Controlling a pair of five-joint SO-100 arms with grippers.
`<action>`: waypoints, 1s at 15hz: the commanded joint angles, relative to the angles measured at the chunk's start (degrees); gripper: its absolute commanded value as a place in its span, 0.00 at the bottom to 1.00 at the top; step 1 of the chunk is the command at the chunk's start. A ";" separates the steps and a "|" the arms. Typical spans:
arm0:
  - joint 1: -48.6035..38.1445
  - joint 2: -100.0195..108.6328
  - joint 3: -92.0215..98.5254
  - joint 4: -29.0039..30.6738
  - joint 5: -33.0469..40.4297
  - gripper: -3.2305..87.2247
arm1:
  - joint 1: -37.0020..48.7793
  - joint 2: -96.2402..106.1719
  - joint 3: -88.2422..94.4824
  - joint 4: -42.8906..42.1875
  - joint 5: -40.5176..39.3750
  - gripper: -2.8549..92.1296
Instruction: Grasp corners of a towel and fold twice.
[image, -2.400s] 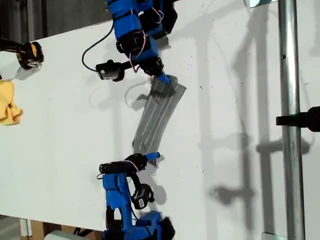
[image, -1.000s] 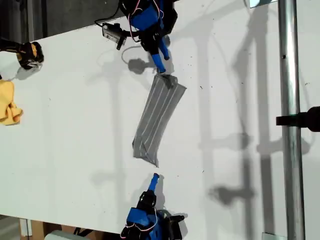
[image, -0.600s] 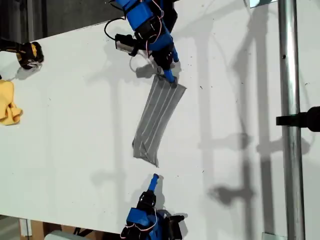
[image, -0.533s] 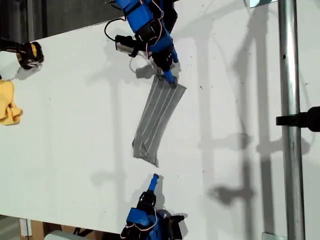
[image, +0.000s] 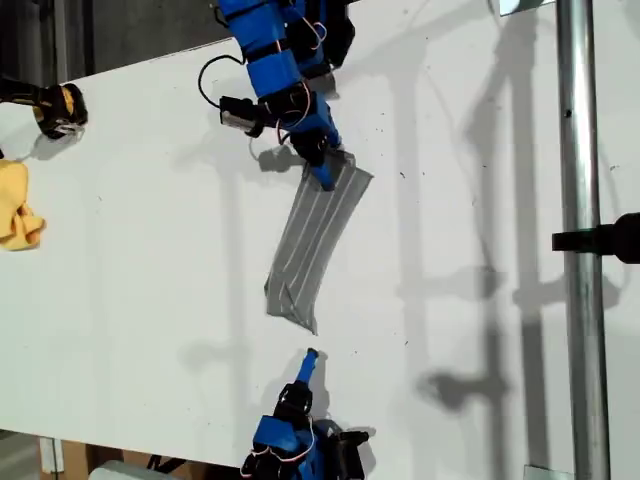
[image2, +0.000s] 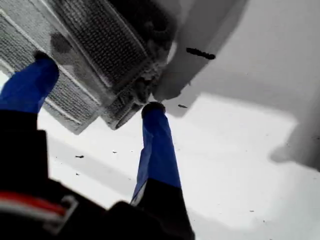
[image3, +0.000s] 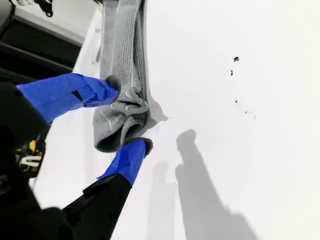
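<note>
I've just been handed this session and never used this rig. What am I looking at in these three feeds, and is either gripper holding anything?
The wide picture looks down on a white table with two small blue robot arms. The other two pictures come from cameras mounted on their grippers. My first gripper is the one at the top of the exterior view. It is open, with its fingers at one end of the towel, a grey striped cloth folded into a narrow strip. My second gripper is only partly open and sits just short of the towel's other end. Neither gripper holds anything. A yellow cloth lies at the exterior view's left edge.
</note>
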 joint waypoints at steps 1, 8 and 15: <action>-1.14 0.44 -0.09 0.26 -0.70 0.24 | 2.37 -2.99 -3.16 -4.39 -2.72 0.37; -1.05 0.44 -0.18 0.62 -0.88 0.24 | 5.19 -14.50 -10.72 -10.90 -7.56 0.17; -0.88 0.44 -0.18 0.70 -0.88 0.24 | 11.16 8.09 -0.09 -2.81 -10.81 0.03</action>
